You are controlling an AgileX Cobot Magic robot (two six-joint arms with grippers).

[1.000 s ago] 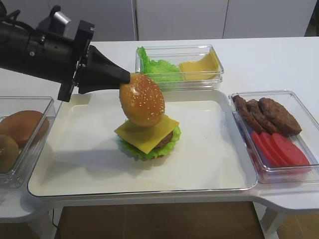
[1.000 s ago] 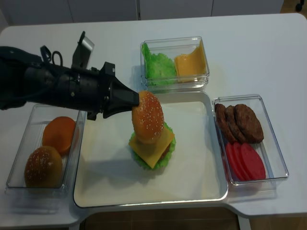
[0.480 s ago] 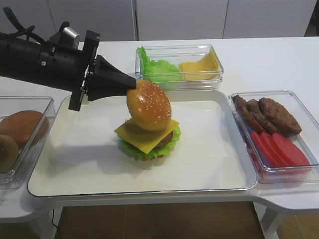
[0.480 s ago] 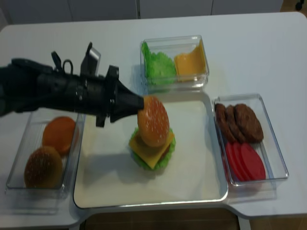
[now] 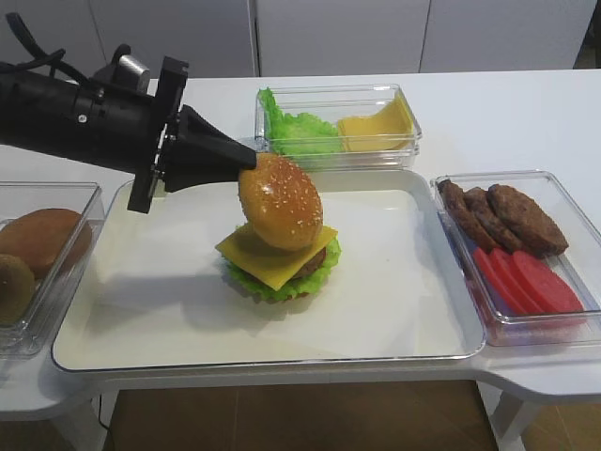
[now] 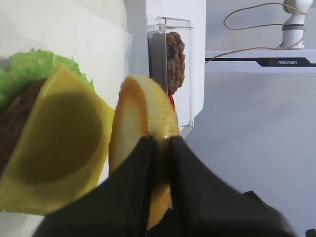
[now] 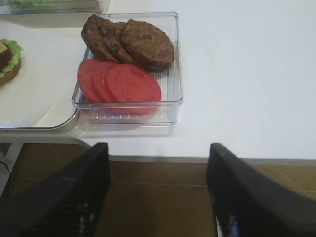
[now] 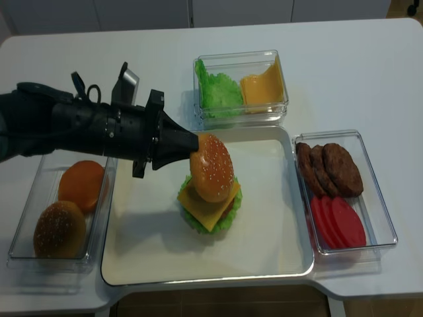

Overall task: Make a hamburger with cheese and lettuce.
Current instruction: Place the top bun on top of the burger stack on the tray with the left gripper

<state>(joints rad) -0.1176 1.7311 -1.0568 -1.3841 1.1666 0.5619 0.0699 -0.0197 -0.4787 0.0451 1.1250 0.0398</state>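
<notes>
While the hamburger [image 5: 279, 256] sits near the middle of the white tray [image 5: 404, 310], it lacks only its lid: bottom bun, lettuce [image 5: 319, 272] on it, brown patty [image 5: 308, 264] on that, and the square cheese [image 5: 268, 257] on top with its corners jutting out. The sesame bun top [image 5: 280, 201] is not down yet. It hangs tilted on edge, domed face turned toward the right of the tray and flat underside facing back to the arm, its lower rim at or just touching the cheese.

From the left, the left claw [image 5: 246, 162] has its two black fingers pressed together on the bun's upper rim, as the left wrist view shows plainly. So the stack lies below and slightly right of the claw, and the bun's flat face stands nearly upright where it ought to lie level. I'd judge the coming move hangs on that tilt: the bun has to be rolled flat over the cheese before letting go, or it may slide off.

The right claw [image 7: 158, 192] waits off the desk's near edge, fingers spread and empty, by the bin [image 7: 173, 74] of spare patties and tomato slices. The left arm is clearly the nearer one.
</notes>
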